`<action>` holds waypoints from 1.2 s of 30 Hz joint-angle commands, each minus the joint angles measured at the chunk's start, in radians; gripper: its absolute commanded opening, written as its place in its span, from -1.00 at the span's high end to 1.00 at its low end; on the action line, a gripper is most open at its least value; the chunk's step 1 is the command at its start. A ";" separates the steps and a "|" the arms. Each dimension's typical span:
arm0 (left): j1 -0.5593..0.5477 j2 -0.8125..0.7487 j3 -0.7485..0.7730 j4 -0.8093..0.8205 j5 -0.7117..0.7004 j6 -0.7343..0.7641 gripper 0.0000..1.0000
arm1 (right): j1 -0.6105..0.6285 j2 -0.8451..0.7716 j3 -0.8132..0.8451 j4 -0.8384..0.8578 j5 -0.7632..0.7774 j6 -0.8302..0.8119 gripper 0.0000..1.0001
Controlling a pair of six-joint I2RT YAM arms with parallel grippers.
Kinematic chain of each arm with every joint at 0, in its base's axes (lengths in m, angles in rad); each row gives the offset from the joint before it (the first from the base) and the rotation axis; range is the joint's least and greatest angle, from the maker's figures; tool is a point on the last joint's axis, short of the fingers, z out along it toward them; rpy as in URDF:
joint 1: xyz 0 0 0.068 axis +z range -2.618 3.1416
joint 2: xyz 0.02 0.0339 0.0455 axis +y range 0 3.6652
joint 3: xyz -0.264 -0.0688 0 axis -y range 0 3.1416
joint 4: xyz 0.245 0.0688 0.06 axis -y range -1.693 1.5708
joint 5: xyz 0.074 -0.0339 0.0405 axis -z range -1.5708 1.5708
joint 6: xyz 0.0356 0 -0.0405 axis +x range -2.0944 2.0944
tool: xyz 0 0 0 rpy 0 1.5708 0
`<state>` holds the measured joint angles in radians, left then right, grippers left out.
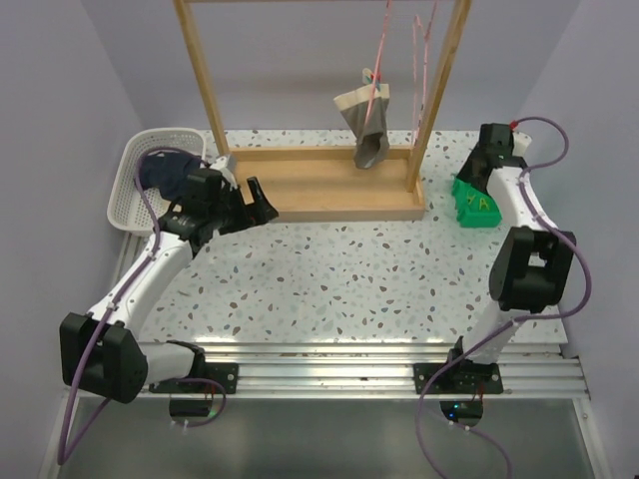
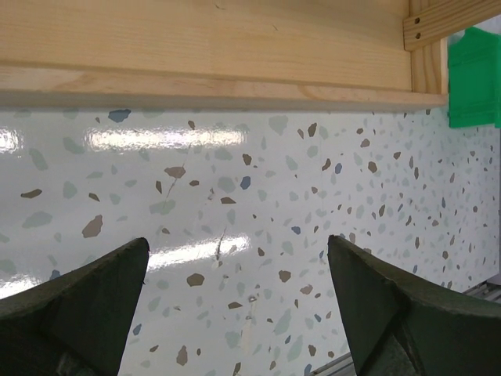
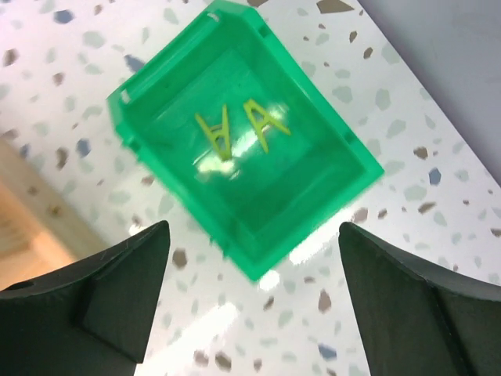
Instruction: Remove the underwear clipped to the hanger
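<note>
Wooden rack (image 1: 300,185) at the back of the table (image 1: 339,279). Navy underwear (image 1: 165,172) lies in the white basket (image 1: 150,140). Grey underwear (image 1: 367,125) hangs from the pink hanger (image 1: 382,50). Left gripper (image 2: 239,243) is near the rack base, fingers apart, empty. Right gripper (image 3: 254,227) is over the green bin (image 3: 313,196), fingers apart. Two clips (image 3: 239,129) lie inside the bin.

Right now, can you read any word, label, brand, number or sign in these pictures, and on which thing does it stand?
None: no word, number, brand or sign can be read in any of the three views.
The two yellow-green shapes in the green bin look like letters "A", but they appear to be small clips lying in it, not print.
</note>
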<state>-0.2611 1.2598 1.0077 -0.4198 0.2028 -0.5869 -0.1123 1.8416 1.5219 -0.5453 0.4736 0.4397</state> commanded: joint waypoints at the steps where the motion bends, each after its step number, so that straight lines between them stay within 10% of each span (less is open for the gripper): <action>1: 0.006 -0.045 0.006 0.065 0.023 0.027 -1.00 | 0.000 -0.194 -0.072 -0.119 -0.126 0.047 -0.85; 7: 0.005 -0.025 0.068 0.098 0.063 0.079 -1.00 | 0.005 -0.482 -0.303 -0.194 -0.468 0.013 -0.92; 20: -0.013 0.250 0.391 0.266 0.271 0.122 -1.00 | 0.135 -0.916 -0.499 -0.430 -0.717 -0.035 -0.96; 32: -0.018 0.214 0.635 0.098 0.184 0.081 -1.00 | 0.186 -0.905 -0.114 -0.593 -0.937 -0.084 -0.96; 36: -0.017 0.280 0.935 0.032 0.181 0.015 -1.00 | 0.204 -0.892 -0.112 -0.604 -0.880 -0.104 -0.96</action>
<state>-0.2764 1.5311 1.7142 -0.3744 0.3840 -0.5140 0.0803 0.9161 1.4155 -1.0782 -0.3939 0.3714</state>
